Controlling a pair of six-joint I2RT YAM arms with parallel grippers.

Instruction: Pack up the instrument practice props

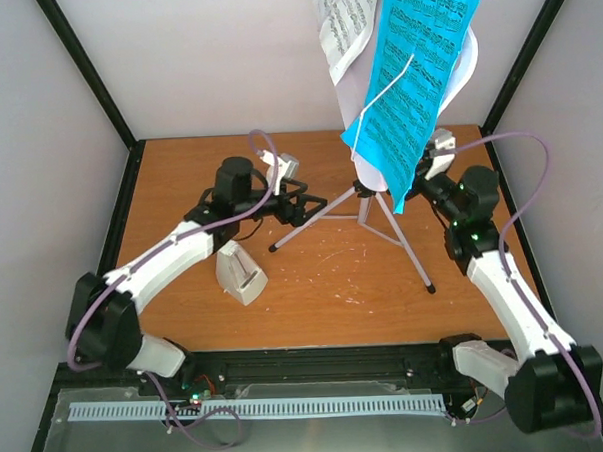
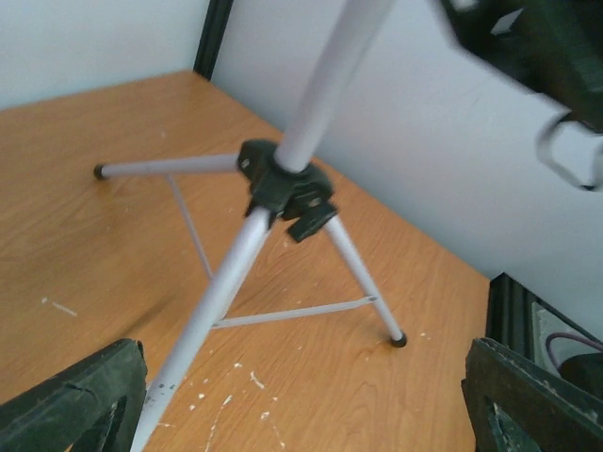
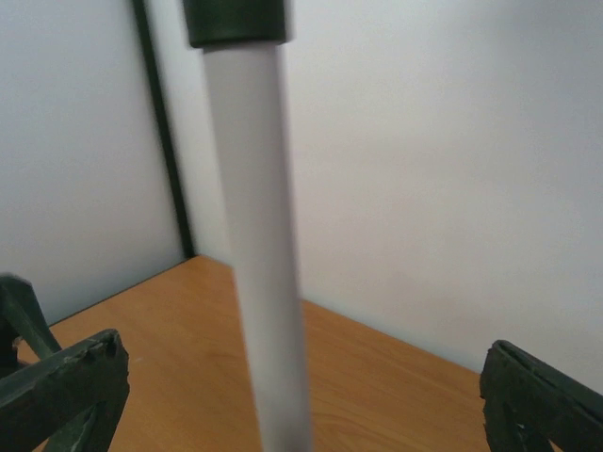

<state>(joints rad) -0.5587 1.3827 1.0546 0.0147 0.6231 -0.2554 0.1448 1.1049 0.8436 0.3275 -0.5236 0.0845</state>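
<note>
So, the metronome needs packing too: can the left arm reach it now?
Probably yes: the metronome sits uncovered right beside that arm, and the left gripper is open, though it points at the music stand.

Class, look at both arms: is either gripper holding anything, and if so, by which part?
Nothing is held. The right gripper stands open around the music stand's pole, the left gripper open above a tripod leg.

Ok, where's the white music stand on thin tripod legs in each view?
Top external: centre-right, the white music stand, legs splayed beneath the blue sheet-music page.
Left wrist: centre, black hub and legs.
Right wrist: only its pale pole, centre.
Shared landmark: orange wooden tabletop.
</note>
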